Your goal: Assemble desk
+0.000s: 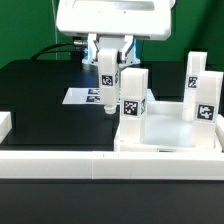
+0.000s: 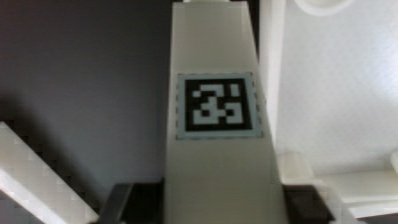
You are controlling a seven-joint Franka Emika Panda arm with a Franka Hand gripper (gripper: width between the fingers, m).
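Pincer (image 1: 108, 63) clasping upright square white plastic leg (image 1: 107, 98), smooth, matte, tagged.

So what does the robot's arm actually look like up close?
Its end effector has a broad, rounded white body; a dark cable trails beside it. The fingers look white and angled, with dark pads.

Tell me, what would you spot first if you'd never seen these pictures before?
First, the robot's end effector gripping a white leg upright over the black table. The leg's black-and-white tag sits in the middle of the wrist view. Just beside it, toward the exterior view's right, the white desk top has three more legs standing up from it.
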